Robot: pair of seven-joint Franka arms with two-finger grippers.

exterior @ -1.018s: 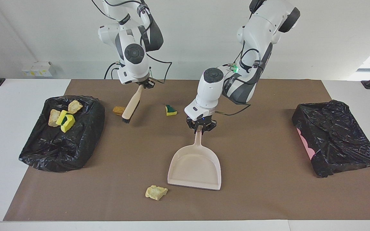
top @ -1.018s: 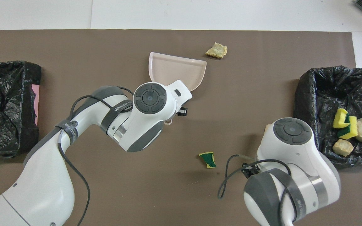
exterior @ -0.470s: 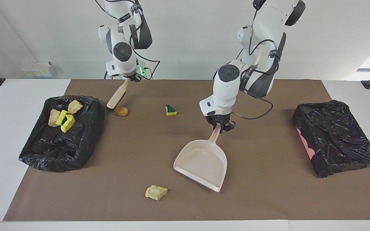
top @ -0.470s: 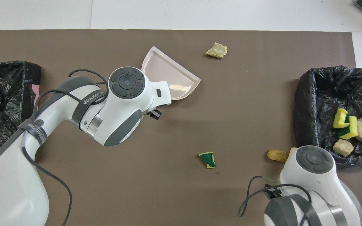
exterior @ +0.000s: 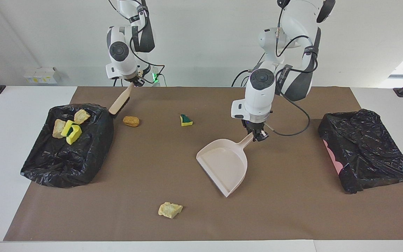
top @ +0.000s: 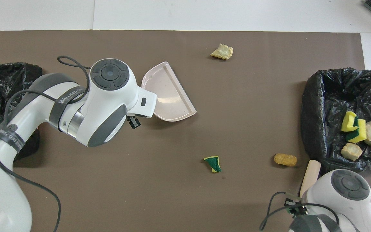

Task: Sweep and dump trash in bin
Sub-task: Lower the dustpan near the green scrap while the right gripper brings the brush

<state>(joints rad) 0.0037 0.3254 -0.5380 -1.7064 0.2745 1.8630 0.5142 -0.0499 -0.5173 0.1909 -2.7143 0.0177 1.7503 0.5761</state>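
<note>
My left gripper [exterior: 256, 134] is shut on the handle of the beige dustpan [exterior: 224, 164], held low over the middle of the mat; the pan also shows in the overhead view [top: 169, 96]. My right gripper [exterior: 131, 84] is shut on the brush [exterior: 120, 101], whose bristles hang by the bin's corner nearest the robots. Loose trash on the mat: a brown nugget [exterior: 131, 121] beside the bin, a green-backed sponge piece [exterior: 186, 120], and a beige chunk [exterior: 169, 209] farthest from the robots. The black-lined bin [exterior: 65, 164] holds yellow sponge pieces [exterior: 71, 131] and beige chunks.
A second black-bagged bin [exterior: 366, 150] with a pink side sits at the left arm's end of the table. A brown mat [exterior: 292, 210] covers the table. Cables hang from both wrists.
My left arm swung the dustpan toward its own end of the table and turned its mouth. My right arm drew the brush back toward the robots, away from the nugget.
</note>
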